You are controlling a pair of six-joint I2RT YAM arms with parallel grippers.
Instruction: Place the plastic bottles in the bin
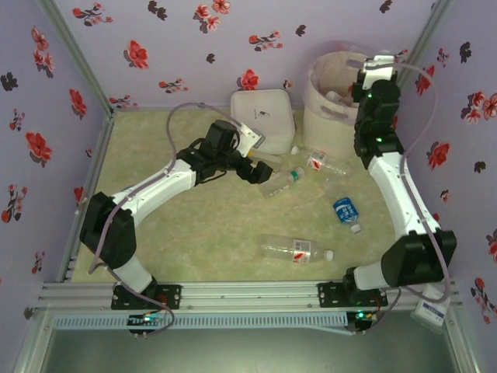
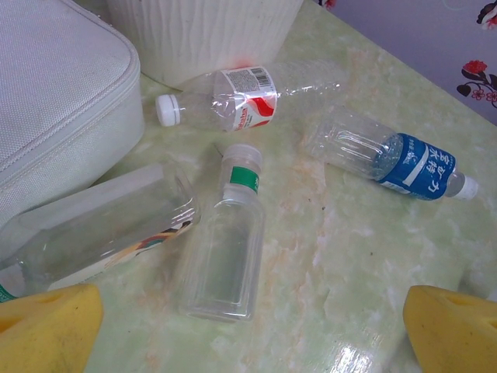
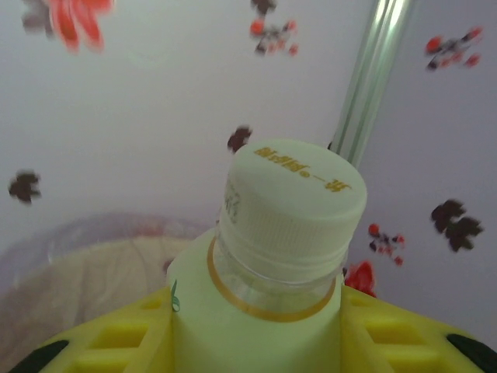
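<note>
I am reading 宝矿力 in white on the blue-label bottle [image 2: 415,167] and seeing a barcode on the red-label bottle [image 2: 245,97]; gold print on the white-capped bottle [image 3: 299,194] is defeating me.

Lab test booth, floral wall panels [image 1: 155,62], aluminium frame rail [image 1: 248,294]

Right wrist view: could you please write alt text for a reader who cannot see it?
The yellow right gripper clamps a plastic bottle, its white cap pointing up. Behind lie the pink-lined bin and the flowered wall.
</note>
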